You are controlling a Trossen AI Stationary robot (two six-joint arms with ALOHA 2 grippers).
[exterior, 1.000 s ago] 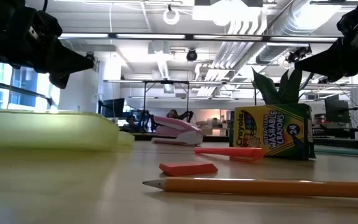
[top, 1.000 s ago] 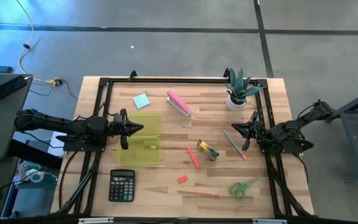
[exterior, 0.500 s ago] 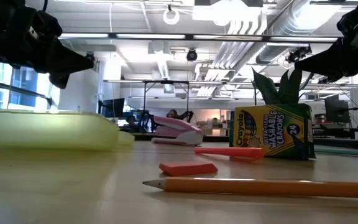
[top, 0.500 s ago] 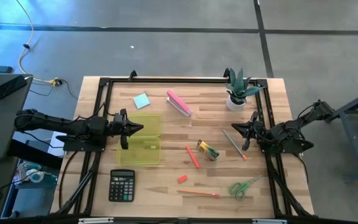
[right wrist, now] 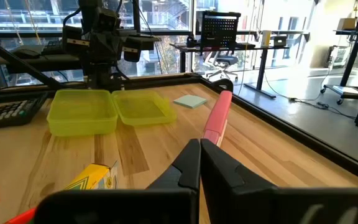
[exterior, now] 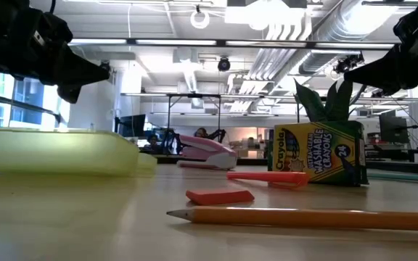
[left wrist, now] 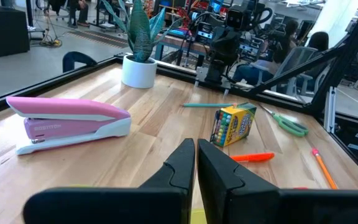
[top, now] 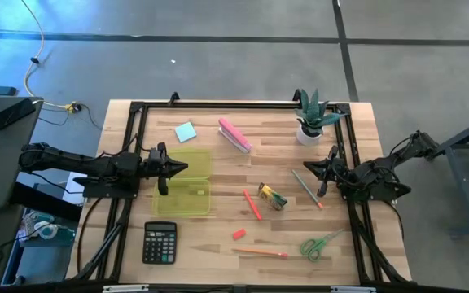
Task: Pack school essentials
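Note:
The school essentials lie loose on the wooden table: a light-blue note pad (top: 186,132), a red-orange marker (top: 252,204), a crayon box (top: 272,196), a red eraser (top: 238,233), an orange pencil (top: 260,253), a teal pencil (top: 307,189) and green-handled scissors (top: 321,243). An open yellow-green case (top: 183,181) lies flat at centre left. My left gripper (top: 184,168) hangs shut above the case's left side, pointing level toward the table's right. My right gripper (top: 308,168) hangs shut at the right edge, above the teal pencil's far end. Both hold nothing.
A pink stapler (top: 234,136) lies at the far middle and a black calculator (top: 159,242) at the near left. A potted plant (top: 309,118) stands at the far right. A black frame (top: 218,104) runs around the table's edges.

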